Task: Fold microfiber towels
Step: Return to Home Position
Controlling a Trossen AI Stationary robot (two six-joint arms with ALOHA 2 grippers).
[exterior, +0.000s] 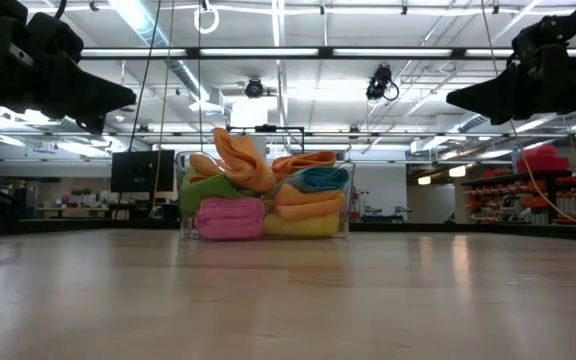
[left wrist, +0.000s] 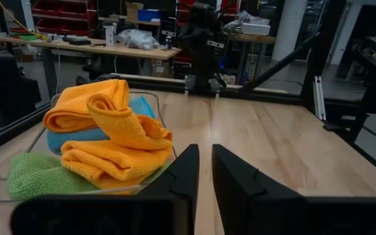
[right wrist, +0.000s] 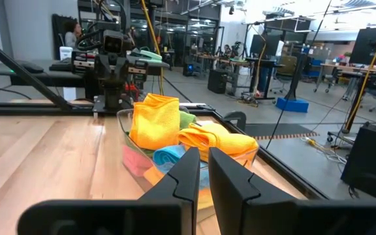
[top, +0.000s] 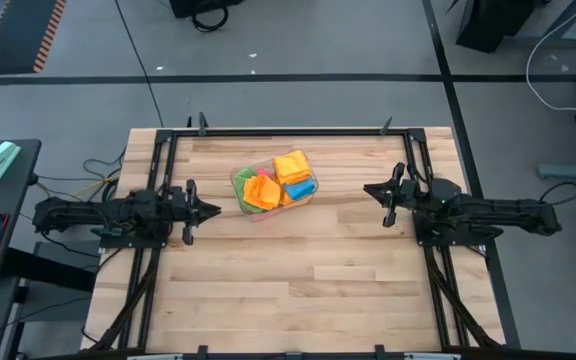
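We count one clear bin (top: 240,180) on the wooden table (top: 298,290), and all the microfiber towels (top: 276,182) sit heaped inside it. From the low view we make out one pink towel (exterior: 230,218) and one yellow towel (exterior: 313,226) at the bottom. One green towel (exterior: 203,190) and one blue towel (exterior: 320,178) lie above them. What look like three orange towels (exterior: 240,155) sit on top, the highest rumpled and rising over the rim. The orange ones cover much of the rest from above, so we cannot be sure of the full count.

There are two arms. The left gripper (top: 211,210) hangs above the table to the left of the bin and apart from it. The right gripper (top: 370,190) does the same on the right, so the bin sits between them. On each gripper the jaws are almost together, with only a thin slit between them, and hold nothing.

A black frame (top: 288,131) rims the table. Each wrist view looks past the bin to the other arm. A workbench (left wrist: 77,46) stands in the room beyond.
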